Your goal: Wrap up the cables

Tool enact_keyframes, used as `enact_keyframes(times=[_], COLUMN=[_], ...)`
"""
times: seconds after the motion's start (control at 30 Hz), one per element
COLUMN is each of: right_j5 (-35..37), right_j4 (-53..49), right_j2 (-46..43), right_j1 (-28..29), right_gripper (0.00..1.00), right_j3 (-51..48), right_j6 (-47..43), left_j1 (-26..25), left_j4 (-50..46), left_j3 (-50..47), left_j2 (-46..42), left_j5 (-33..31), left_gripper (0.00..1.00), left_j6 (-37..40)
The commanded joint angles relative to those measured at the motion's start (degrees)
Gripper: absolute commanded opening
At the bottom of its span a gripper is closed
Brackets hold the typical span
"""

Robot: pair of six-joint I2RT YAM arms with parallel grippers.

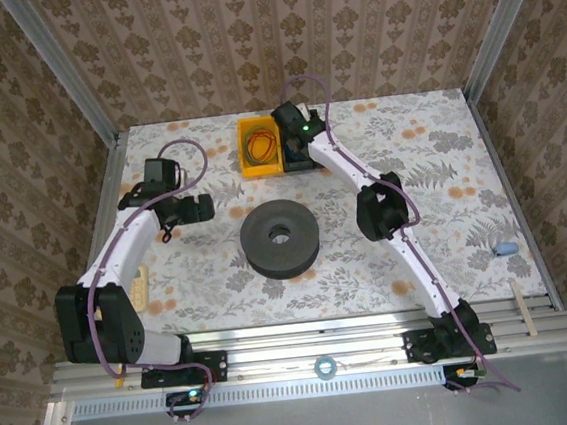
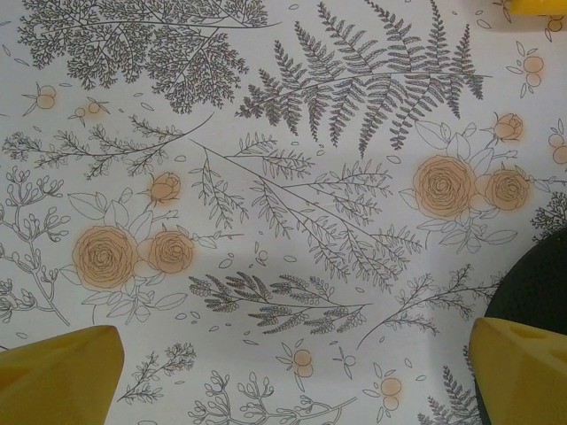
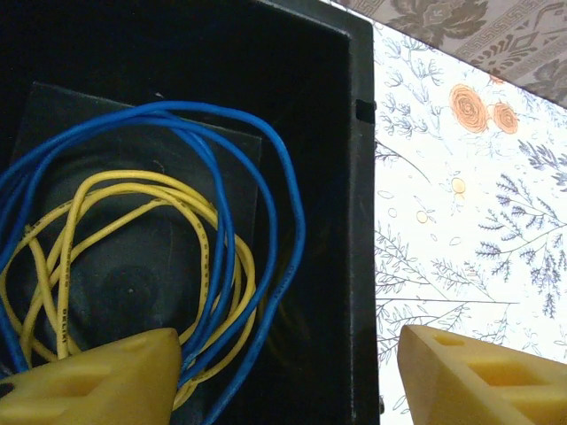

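A bright blue cable (image 3: 282,204) and a yellow cable (image 3: 133,181) lie in loose, tangled loops on the floor of a black bin (image 3: 359,177). My right gripper (image 3: 288,354) hangs open over that bin. Its left finger (image 3: 97,381) is above the loops and its right finger (image 3: 483,376) is outside the bin wall, above the tablecloth. From above, the right gripper (image 1: 295,143) sits at the back middle of the table. My left gripper (image 2: 297,354) stands wide open over bare flowered cloth at the left (image 1: 195,208), holding nothing.
A yellow bin (image 1: 258,147) with thin cords in it stands just left of the black bin. A thick dark ring (image 1: 280,237) lies mid-table, its edge near my left gripper's right finger (image 2: 536,283). A small blue object (image 1: 505,248) and a wooden stick (image 1: 522,306) lie at the right edge.
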Motion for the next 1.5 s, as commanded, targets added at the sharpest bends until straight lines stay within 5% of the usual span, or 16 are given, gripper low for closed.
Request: enact_keyframes(times=[0.0,1.47], right_j5=[3.69,6.51], right_j4=[1.47,3.74], right_j2=[0.55,-4.88], right_j1=[0.31,0.63], right_gripper=[0.66,0.4], right_j3=[2.02,2.05], right_j6=[-0.35,-4.87], left_j1=[-0.26,-0.25], left_j4=[0.33,0.66], left_j3=[-0.68,-1.17], left_j2=[-0.07,-0.53], left_j5=[0.64,0.35], left_gripper=[1.0,1.0], left_j6=[0.78,1.36])
